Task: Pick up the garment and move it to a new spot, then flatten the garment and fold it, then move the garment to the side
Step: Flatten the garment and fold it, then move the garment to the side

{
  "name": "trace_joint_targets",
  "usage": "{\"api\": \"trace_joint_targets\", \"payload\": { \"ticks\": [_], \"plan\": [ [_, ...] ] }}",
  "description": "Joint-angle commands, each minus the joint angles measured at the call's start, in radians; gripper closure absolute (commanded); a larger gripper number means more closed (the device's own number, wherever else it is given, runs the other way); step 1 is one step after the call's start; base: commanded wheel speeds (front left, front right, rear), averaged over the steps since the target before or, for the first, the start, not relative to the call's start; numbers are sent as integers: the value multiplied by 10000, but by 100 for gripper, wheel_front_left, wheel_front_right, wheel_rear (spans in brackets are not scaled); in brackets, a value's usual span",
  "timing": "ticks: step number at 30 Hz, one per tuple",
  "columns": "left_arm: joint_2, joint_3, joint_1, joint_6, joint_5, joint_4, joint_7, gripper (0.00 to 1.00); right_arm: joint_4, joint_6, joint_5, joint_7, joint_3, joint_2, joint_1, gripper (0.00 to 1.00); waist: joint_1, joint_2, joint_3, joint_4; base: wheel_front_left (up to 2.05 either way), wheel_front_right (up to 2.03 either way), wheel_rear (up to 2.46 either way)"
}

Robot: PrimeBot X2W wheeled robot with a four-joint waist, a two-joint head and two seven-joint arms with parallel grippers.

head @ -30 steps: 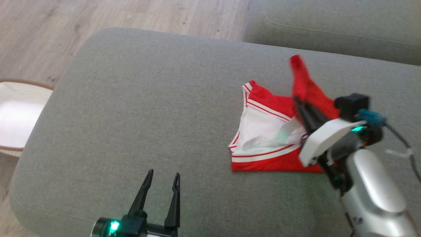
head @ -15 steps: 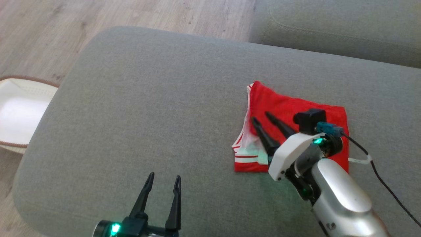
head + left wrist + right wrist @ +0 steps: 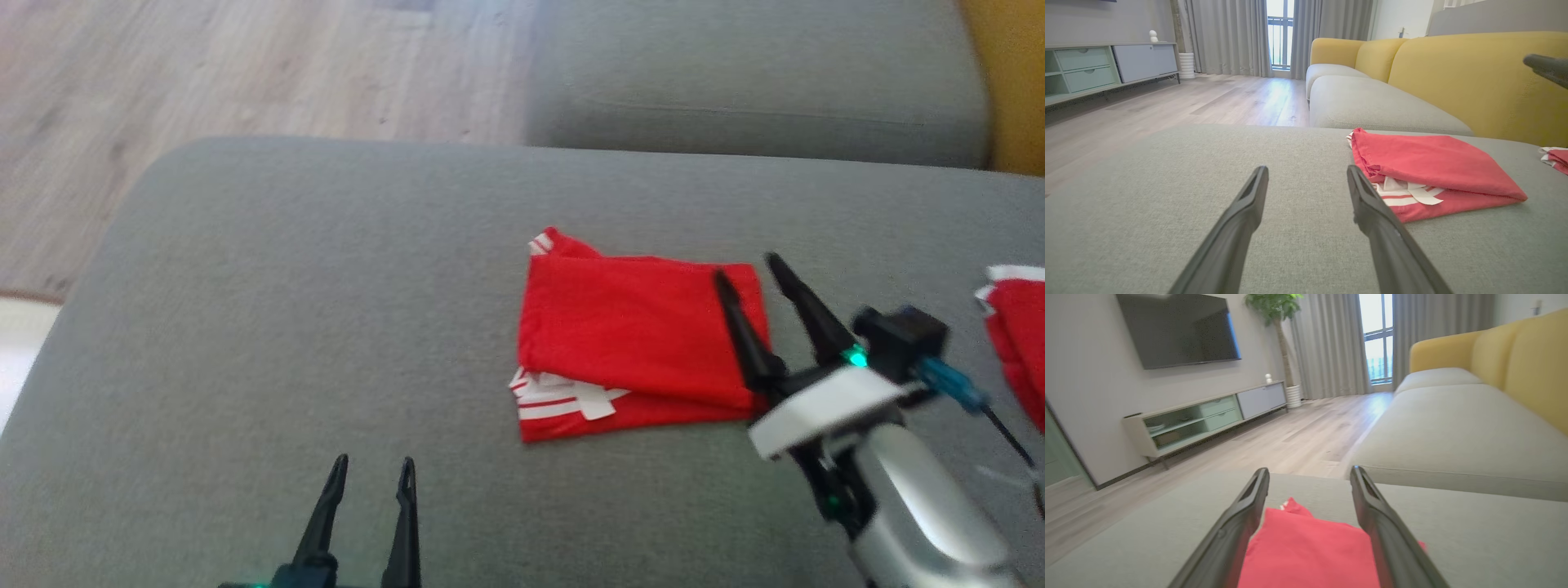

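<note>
The garment [image 3: 637,343] is red with white stripes and lies folded flat on the grey sofa cushion [image 3: 326,310]; it also shows in the left wrist view [image 3: 1429,167] and below the fingers in the right wrist view [image 3: 1310,555]. My right gripper [image 3: 744,269] is open at the garment's right edge, lifted off the cloth with nothing between its fingers. My left gripper [image 3: 371,467] is open near the cushion's front edge, left of the garment and apart from it.
Another red and white cloth [image 3: 1016,343] lies at the right edge of the cushion. A second grey seat [image 3: 751,82] and a yellow backrest [image 3: 1474,77] stand beyond. Wood floor [image 3: 204,73] lies to the left.
My right gripper has opened and let go of the garment, which now lies folded over red side up. The head camera has shifted, bringing a second cloth into view.
</note>
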Motion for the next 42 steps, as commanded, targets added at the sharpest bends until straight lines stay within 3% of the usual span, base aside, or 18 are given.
{"api": "trace_joint_targets", "payload": {
  "ticks": [1,6,14,25,42],
  "plan": [
    [-48,470,-317,102,14,-390,-95,0,-368,-9,-27,-179,-32,-162,-15,0,1,-1,-247,-400,0,0,0],
    [-104,822,-133,268,-59,-532,-95,0,-906,-9,-402,-417,-1106,-515,1308,0,1,-1,-447,-933,0,0,0],
    [-226,1050,162,174,-118,-565,-95,0,-1931,-9,-1080,-426,-2261,-136,3226,0,1,-1,-657,-1262,0,0,0],
    [-308,1242,367,-30,-27,-452,-95,0,-2185,-9,-1347,-428,-2311,369,3811,0,1,-1,-823,-1410,0,0,0],
    [-447,1367,491,-245,168,-321,-95,0,-2226,-9,-1353,-428,-2283,342,3944,0,1,-1,-1003,-1345,0,0,0]
  ]
}}
